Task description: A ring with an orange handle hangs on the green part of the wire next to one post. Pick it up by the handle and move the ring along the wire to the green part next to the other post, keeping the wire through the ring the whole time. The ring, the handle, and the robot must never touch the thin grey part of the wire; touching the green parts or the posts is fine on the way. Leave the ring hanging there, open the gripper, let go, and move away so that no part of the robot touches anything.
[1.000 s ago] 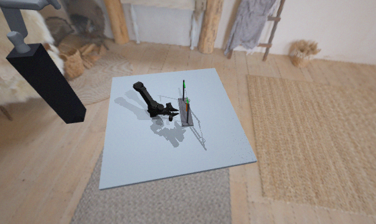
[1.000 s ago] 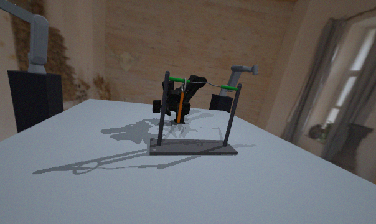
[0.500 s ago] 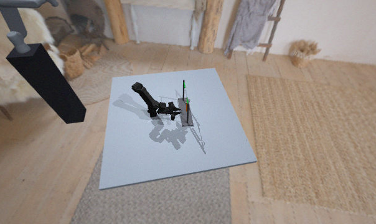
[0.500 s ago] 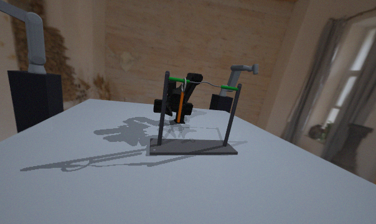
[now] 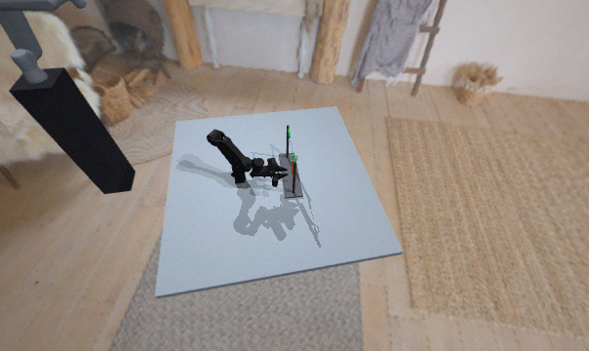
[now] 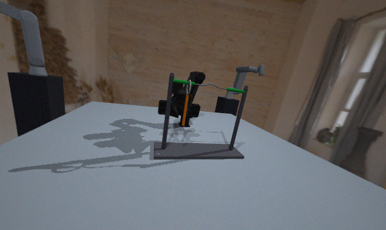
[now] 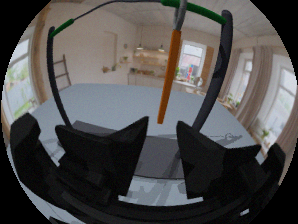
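Observation:
The ring point(image 6: 190, 84) point(image 7: 180, 19) hangs around the green part point(image 6: 179, 82) point(image 7: 209, 14) by the near post point(image 5: 294, 183) point(image 6: 167, 112) point(image 7: 216, 87), close to that part's inner end. Its orange handle point(image 5: 293, 168) point(image 6: 185, 110) point(image 7: 170, 75) points down. The thin grey wire point(image 6: 213, 85) runs to the other green part point(image 6: 235, 90) point(image 7: 62, 28) at the far post point(image 5: 288, 142) point(image 6: 239, 118) point(image 7: 54, 80). My gripper point(image 5: 286, 172) point(image 7: 162, 121) is partly open and empty, pointing at the stand from the arm's side. In the wrist view the handle's lower end shows just above the gap between the fingertips.
The dark base plate point(image 6: 197, 151) point(image 7: 160, 162) joins both posts low on the pale table point(image 5: 216, 263) point(image 6: 193, 195). Grey arms on black pedestals point(image 5: 80, 132) point(image 6: 36, 102) stand beyond the table.

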You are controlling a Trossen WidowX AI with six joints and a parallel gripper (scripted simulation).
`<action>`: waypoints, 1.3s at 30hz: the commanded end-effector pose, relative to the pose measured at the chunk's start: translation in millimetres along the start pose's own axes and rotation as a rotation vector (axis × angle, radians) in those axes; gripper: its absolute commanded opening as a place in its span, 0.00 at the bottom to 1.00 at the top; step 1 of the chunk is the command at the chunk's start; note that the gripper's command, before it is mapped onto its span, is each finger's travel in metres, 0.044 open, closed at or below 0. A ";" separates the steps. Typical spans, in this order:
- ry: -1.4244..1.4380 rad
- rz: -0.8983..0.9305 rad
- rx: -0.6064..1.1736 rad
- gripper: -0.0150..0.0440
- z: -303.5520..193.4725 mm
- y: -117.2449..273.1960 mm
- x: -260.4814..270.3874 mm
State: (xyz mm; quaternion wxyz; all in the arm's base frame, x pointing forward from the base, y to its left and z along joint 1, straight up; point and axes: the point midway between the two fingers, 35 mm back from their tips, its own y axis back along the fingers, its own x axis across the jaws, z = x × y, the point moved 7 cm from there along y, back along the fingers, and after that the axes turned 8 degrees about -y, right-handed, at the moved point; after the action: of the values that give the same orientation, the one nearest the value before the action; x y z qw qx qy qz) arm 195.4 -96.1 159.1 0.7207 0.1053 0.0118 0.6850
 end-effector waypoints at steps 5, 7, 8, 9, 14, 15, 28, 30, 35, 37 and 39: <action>-0.002 -0.004 -0.005 0.53 4.2 -11.1 -1.7; -0.002 -0.004 -0.005 0.53 4.5 -13.9 -1.9; -0.002 -0.004 -0.005 0.53 4.7 -15.4 -2.0; -0.002 -0.004 -0.005 0.53 4.8 -16.8 -2.0; -0.002 -0.004 -0.006 0.53 5.4 -24.1 -2.3; -0.002 -0.004 -0.006 0.53 5.4 -25.6 -2.4; -0.003 -0.004 -0.007 0.53 4.7 -45.4 -2.0; -0.003 -0.004 -0.008 0.53 4.4 -48.5 -1.8; -0.003 -0.003 -0.009 0.53 3.3 -56.3 -1.1; -0.003 -0.003 -0.009 0.53 2.7 -59.5 -0.8; -0.003 -0.003 -0.010 0.53 2.0 -62.6 -0.4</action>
State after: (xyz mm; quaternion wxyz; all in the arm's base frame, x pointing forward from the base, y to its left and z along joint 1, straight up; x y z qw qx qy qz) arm 252.1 -98.8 150.2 0.7208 0.1042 0.0109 0.6852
